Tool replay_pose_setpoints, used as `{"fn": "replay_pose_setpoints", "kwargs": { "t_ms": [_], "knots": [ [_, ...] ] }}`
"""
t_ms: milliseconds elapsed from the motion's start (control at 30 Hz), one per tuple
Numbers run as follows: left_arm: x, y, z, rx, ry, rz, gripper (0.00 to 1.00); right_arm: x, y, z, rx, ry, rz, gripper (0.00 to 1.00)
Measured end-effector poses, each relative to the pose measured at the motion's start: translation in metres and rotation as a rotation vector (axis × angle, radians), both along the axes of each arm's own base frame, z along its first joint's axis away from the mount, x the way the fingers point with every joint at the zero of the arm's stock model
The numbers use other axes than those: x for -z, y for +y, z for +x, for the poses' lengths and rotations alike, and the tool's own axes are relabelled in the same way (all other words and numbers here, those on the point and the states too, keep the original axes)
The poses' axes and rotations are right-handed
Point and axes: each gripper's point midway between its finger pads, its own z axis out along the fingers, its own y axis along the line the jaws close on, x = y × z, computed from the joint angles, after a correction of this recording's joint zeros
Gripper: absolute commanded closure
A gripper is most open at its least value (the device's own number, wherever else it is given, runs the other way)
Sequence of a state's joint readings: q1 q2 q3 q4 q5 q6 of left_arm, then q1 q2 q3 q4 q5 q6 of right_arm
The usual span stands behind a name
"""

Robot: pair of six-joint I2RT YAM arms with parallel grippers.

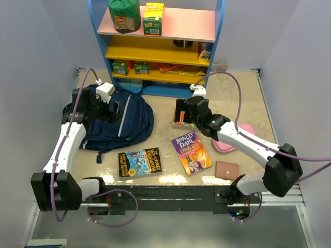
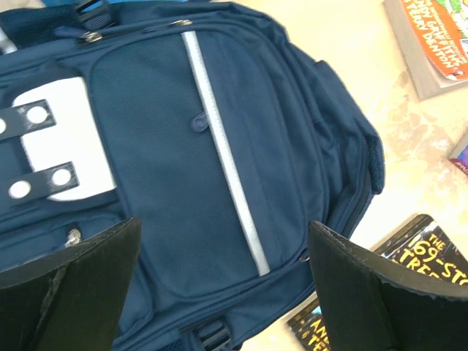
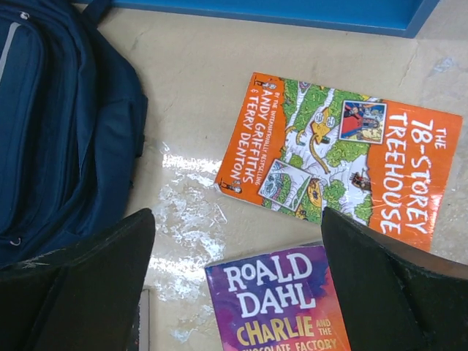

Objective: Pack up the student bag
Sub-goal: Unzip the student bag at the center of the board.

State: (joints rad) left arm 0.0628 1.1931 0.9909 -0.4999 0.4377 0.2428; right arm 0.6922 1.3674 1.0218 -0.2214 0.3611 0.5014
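Observation:
The navy student bag (image 1: 129, 124) lies flat at the table's left, front pocket and light stripe facing up; it fills the left wrist view (image 2: 168, 146). My left gripper (image 1: 111, 106) hovers over the bag, open and empty (image 2: 223, 252). My right gripper (image 1: 181, 114) is open and empty (image 3: 238, 245) above the table, between an orange Treehouse book (image 3: 340, 157) and a purple Roald Dahl book (image 1: 191, 152). The Roald Dahl book also shows in the right wrist view (image 3: 281, 300). A dark Treehouse book (image 1: 139, 161) lies just in front of the bag.
A blue-framed shelf unit (image 1: 220, 31) with boxes and packets stands at the back. A pink case (image 1: 243, 130) and a brown wallet (image 1: 227, 169) lie at the right, near my right arm. The table's front edge is just below the books.

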Motion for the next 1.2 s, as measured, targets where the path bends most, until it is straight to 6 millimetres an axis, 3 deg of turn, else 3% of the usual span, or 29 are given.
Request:
{"fn": "replay_pose_setpoints", "kwargs": {
  "t_ms": [167,367,800,900,1000,1033,1100,1133,1200],
  "knots": [
    [0.007,-0.027,0.004,0.045,0.0,0.028,0.0,0.008,0.012,-0.004,-0.02,0.019,-0.015,0.02],
    [0.03,-0.06,0.01,0.073,-0.004,0.119,0.0,-0.001,0.01,-0.01,-0.019,0.002,0.003,0.02],
    [0.103,-0.06,0.022,-0.034,0.07,0.328,0.0,-0.002,-0.011,-0.028,0.013,0.006,0.005,0.02],
    [0.118,-0.057,0.022,-0.051,0.093,0.377,0.1,0.0,-0.012,-0.03,0.018,0.011,0.007,0.03],
    [0.122,-0.053,0.024,-0.074,0.089,0.393,0.48,0.005,-0.014,-0.032,0.022,0.024,0.005,0.03],
    [0.122,-0.053,0.024,-0.076,0.085,0.391,0.7,0.006,-0.014,-0.032,0.023,0.027,0.004,0.03],
    [0.125,-0.057,0.022,-0.067,0.081,0.387,0.95,0.008,-0.016,-0.035,0.024,0.03,0.004,0.05],
    [0.126,-0.057,0.021,-0.065,0.079,0.392,1.0,0.008,-0.017,-0.036,0.022,0.029,0.007,0.06],
    [0.128,-0.055,0.02,-0.076,0.081,0.396,1.0,0.007,-0.018,-0.038,0.021,0.025,0.013,0.07]
  ]
}}
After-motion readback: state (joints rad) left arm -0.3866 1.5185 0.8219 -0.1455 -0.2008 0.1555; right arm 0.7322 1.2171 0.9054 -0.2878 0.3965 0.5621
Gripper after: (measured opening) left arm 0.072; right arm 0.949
